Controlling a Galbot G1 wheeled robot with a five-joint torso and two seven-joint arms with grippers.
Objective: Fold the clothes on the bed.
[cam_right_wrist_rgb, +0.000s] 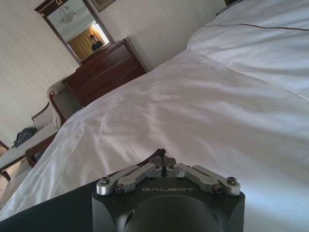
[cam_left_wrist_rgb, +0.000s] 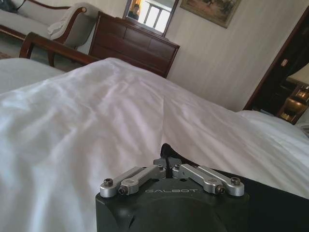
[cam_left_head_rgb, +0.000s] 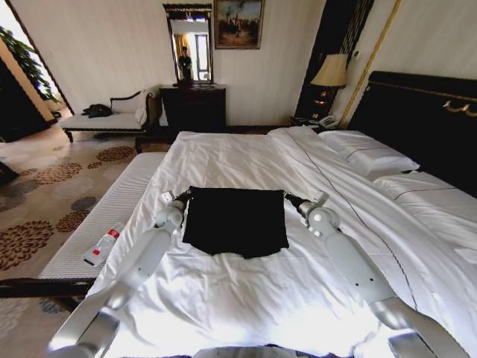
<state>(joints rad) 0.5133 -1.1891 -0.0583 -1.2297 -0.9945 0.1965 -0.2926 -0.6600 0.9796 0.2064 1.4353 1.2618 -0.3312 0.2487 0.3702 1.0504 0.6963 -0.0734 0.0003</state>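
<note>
The black T-shirt (cam_left_head_rgb: 235,221) is held up over the white duvet of the bed (cam_left_head_rgb: 246,156), roughly at the middle of the mattress, already doubled into a near-square with its far edge drawn into a straight line running across the bed. Each end of that far edge is held: the left pincer (cam_left_head_rgb: 183,195) sits at the T-shirt's far corner on the robot's left, the right pincer (cam_left_head_rgb: 287,197) at the far corner on its right. In both wrist views the fingers are pressed together on a tuck of black cloth (the left fingers (cam_left_wrist_rgb: 166,164) and the right fingers (cam_right_wrist_rgb: 162,162) each show fabric poking up between the closed tips), so both are pinching the garment. What matters for the next move is that the whole body of the T-shirt lies on the near side of the two pincers, toward the robot, with the held edge as the long axis between them. Neither arm is nearer; they stand level with each other, so any fold of this edge probably has to be carried by both together, back over the T-shirt toward its near hem.
</note>
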